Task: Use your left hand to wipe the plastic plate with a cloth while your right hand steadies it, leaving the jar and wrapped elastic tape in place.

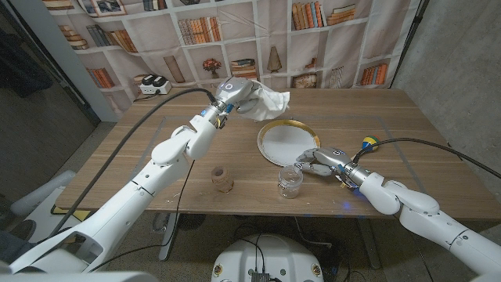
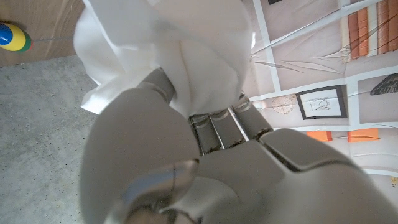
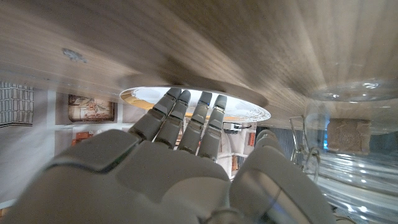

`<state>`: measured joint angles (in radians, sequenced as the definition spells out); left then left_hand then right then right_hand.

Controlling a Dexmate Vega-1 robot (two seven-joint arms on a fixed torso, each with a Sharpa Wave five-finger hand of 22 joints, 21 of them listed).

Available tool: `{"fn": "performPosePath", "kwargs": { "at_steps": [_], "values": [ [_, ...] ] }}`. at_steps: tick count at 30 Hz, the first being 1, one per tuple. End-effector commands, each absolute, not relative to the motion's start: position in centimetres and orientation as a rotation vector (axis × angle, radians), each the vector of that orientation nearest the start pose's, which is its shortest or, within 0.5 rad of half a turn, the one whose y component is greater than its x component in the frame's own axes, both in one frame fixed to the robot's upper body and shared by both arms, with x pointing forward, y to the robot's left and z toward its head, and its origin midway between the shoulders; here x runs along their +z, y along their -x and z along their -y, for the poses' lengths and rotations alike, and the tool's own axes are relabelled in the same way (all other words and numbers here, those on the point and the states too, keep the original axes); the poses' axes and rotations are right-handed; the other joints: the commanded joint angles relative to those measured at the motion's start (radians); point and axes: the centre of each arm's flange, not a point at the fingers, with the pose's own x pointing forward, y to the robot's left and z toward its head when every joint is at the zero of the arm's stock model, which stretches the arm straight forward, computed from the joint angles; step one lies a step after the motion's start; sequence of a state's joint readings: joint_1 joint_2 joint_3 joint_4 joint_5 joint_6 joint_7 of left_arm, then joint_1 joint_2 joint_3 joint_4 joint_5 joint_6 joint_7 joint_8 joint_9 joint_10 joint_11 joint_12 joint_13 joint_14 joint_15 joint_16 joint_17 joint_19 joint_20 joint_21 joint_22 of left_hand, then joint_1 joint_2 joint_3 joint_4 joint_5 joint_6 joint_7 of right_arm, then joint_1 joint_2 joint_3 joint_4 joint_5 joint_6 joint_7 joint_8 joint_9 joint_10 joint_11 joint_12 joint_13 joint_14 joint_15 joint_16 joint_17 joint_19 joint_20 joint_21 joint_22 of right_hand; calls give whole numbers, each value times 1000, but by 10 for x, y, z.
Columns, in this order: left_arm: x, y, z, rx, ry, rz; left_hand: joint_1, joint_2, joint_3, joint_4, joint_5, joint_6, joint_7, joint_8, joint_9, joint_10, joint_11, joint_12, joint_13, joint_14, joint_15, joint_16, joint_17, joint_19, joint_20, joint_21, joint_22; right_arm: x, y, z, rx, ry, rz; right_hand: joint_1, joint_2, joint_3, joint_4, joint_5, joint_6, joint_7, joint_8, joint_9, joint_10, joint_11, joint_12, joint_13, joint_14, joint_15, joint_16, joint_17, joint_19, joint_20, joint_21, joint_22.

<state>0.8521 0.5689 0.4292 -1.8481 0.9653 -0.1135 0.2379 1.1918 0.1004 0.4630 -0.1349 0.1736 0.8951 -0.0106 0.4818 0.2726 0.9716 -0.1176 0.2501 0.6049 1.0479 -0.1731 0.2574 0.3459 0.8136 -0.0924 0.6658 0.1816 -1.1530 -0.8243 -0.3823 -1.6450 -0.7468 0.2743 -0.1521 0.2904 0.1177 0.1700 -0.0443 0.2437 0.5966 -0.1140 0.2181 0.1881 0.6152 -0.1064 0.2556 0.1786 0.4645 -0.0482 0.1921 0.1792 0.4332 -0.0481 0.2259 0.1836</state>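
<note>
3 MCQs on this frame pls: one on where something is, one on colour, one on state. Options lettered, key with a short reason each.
1. Where is the glass jar relative to the plate?
A. On the plate
B. On the table in front of the plate, nearer the robot
C. Behind the plate, by the backdrop

2. What colour is the plate's rim?
A. Gold
B. Blue
C. Black

3. What is the left hand doing?
A. Pressing the cloth on the plate
B. Standing on the table with nothing in it
C. Holding the white cloth in the air, off the plate

Key:
1 B, the head view shows the jar standing just below the plate's near edge, by the right hand.
2 A, a gold band rings the white plate.
3 C, the cloth hangs from the raised hand beyond the plate's far rim, short of touching it.
</note>
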Motion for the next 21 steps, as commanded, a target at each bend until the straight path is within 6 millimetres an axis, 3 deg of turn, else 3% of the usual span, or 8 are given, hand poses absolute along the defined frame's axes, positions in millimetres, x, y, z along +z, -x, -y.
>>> {"fn": "performPosePath", "kwargs": {
  "at_steps": [1,21],
  "values": [
    [64,-549,-131,133,-1465,1228,3,5,17,5,3,24,8,5,0,40,-36,-3,5,-4,-46,3,3,-5,-18,8,3,-133,-558,263,224,1571,696,5,11,9,4,-2,0,9,-1,4,6,7,4,6,6,-92,-1,2,11,-71,-1,6],
    [47,-575,-113,9,-1540,1153,2,2,19,5,3,29,3,6,-5,44,-38,-6,8,-4,-47,3,9,-14,-19,13,4,-127,-558,260,244,1613,710,5,12,12,5,-5,10,4,-2,4,14,8,2,6,11,-95,-1,2,16,-73,-2,6]
  ]
}}
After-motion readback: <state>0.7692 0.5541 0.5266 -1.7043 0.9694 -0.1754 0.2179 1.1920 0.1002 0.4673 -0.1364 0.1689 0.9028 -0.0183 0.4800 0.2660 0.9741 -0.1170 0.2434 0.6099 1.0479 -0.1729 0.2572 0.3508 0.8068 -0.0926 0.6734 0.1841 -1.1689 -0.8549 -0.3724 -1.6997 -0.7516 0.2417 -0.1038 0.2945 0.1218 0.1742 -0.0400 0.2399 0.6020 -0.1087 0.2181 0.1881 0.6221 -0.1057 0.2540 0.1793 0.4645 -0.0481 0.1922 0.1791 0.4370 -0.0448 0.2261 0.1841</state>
